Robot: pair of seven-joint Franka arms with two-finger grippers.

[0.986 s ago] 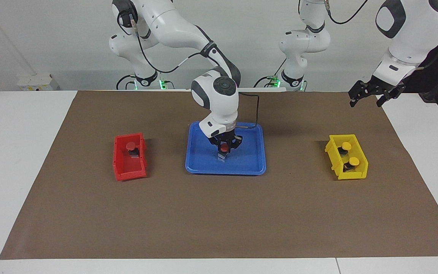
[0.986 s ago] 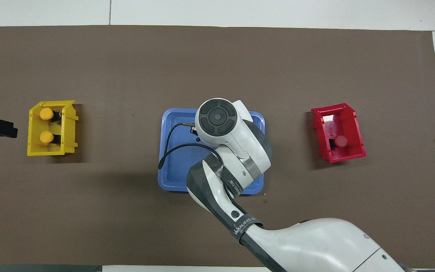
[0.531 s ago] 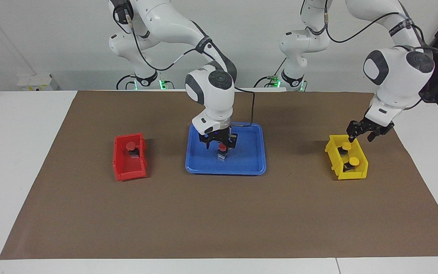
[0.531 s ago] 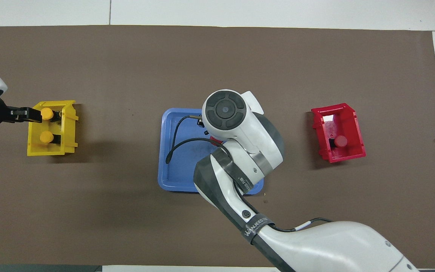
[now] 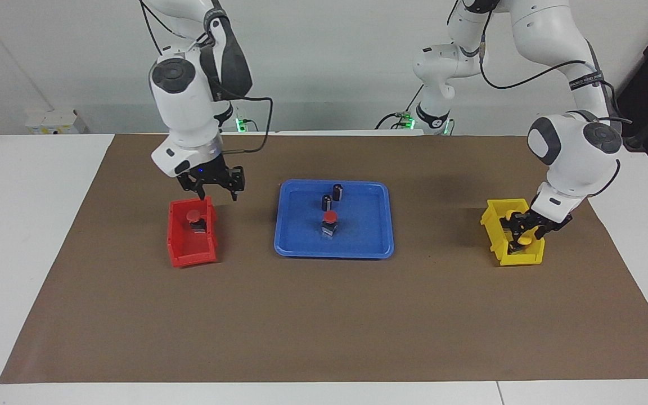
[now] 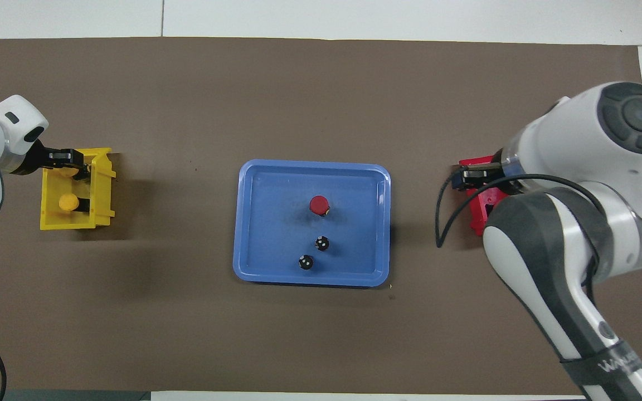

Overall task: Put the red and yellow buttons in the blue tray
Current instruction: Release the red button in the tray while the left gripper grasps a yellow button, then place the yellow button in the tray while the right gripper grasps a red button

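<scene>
Right gripper (image 5: 215,190) first — we see it hang in the air over the edge of the red bin (image 5: 192,256) that lies nearer to the blue tray, its two fingers spread apart and nothing between them. Left gripper (image 5: 521,228) is down inside the yellow bin (image 5: 518,260), low among the buttons there; whether it has closed on one we cannot tell.

Starting nearest the robots, we find two dark capless cylinders in the blue tray (image 5: 332,254). One cylinder (image 5: 338,191) stands close to the tray's rim on the robots' side, and the second cylinder (image 5: 327,201) stands just beside it, a little farther out. Farther again, near the middle of the tray, a red button (image 5: 330,218) stands upright on its black base, apart from both cylinders.

The tray lies at the middle of the brown mat (image 5: 324,326), between the two bins and well apart from each. Toward the right arm's end of the table, the red bin holds another red button (image 5: 193,215), cap up. Toward the left arm's end, the yellow bin holds a yellow button (image 6: 66,203) that stands free at the bin's end nearer to the robots — the left gripper sits over the bin's farther end, and we cannot make out clearly what is under it.

The mat covers most of the white table (image 5: 20,225).
</scene>
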